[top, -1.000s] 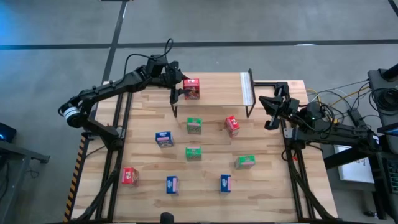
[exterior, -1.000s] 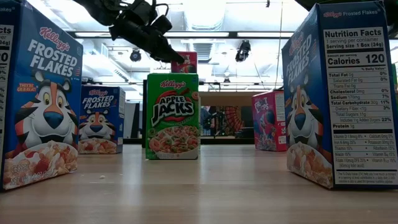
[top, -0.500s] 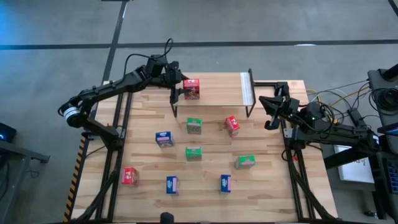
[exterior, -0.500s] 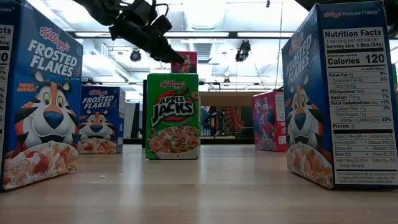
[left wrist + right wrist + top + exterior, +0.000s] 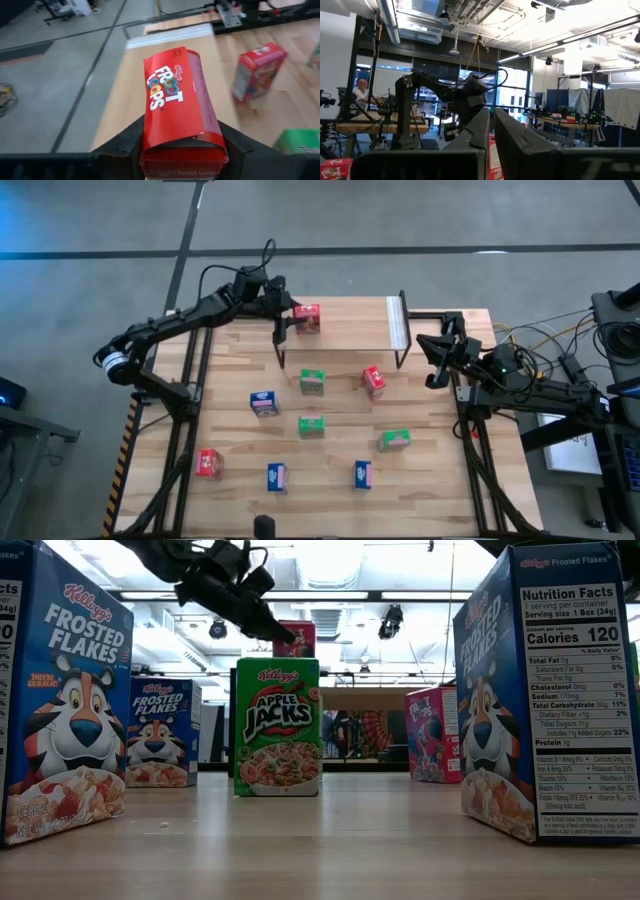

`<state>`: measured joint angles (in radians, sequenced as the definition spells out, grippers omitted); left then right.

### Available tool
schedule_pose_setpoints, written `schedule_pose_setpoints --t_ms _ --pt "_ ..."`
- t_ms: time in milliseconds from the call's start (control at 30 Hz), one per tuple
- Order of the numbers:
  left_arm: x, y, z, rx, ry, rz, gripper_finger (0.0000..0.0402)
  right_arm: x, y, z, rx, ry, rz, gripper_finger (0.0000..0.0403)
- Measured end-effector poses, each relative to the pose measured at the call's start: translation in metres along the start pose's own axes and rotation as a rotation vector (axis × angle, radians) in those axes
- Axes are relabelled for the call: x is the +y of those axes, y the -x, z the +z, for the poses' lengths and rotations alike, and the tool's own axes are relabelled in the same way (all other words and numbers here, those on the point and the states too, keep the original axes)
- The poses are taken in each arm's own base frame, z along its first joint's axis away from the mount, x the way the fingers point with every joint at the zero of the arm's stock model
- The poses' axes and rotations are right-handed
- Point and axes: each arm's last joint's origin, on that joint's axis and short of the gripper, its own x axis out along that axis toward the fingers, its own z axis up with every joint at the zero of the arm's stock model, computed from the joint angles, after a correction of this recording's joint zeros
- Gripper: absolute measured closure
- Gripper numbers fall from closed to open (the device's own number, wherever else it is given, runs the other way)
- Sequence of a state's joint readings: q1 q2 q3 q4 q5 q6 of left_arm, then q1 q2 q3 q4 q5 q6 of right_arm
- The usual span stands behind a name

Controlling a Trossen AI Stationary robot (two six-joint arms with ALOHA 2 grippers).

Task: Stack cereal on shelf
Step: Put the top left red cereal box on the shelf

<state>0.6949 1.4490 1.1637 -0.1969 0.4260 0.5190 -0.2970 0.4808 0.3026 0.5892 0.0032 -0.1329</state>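
One red cereal box lies between the fingers of my left gripper, which is shut on it over the left end of the shelf. The low view shows this box high behind a green box, which hides its underside, so I cannot tell whether it rests on the plank. Other cereal boxes stand on the tabletop: green, red, blue. My right gripper waits shut at the shelf's right end, pointing up. My left gripper pinches the red box's two narrow sides at its near end between its two fingers. The fingers come from the table's left, slanting down, and lie along the box. The box's near end bulges between them, and its printed face points toward the table's near edge.
More boxes stand toward the near edge: green, green, red, blue, blue. The rest of the shelf's plank is bare. In the right wrist view a person sits in the room beyond the table.
The red box between my left gripper's fingers has shifted slightly toward the table's far edge. Only my right arm has kept its place.
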Motion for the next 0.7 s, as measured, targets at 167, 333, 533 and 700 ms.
schedule_pose_setpoints --t_ms 167,333,533,700 --pt "0.021 0.01 -0.007 -0.019 -0.008 0.085 0.0255 0.0 0.0 0.0 0.0 0.0 0.0 0.0385" --pt "0.036 0.019 -0.013 -0.02 -0.024 0.146 0.0255 0.0 0.0 0.0 -0.004 0.0 -0.001 0.0385" --pt "0.042 0.021 -0.019 -0.036 -0.044 0.108 0.0255 0.0 0.0 0.001 -0.01 0.001 -0.001 0.0385" --pt "0.048 0.023 -0.021 -0.025 -0.094 0.109 0.0255 0.0 0.0 0.002 -0.018 -0.001 -0.002 0.0385"
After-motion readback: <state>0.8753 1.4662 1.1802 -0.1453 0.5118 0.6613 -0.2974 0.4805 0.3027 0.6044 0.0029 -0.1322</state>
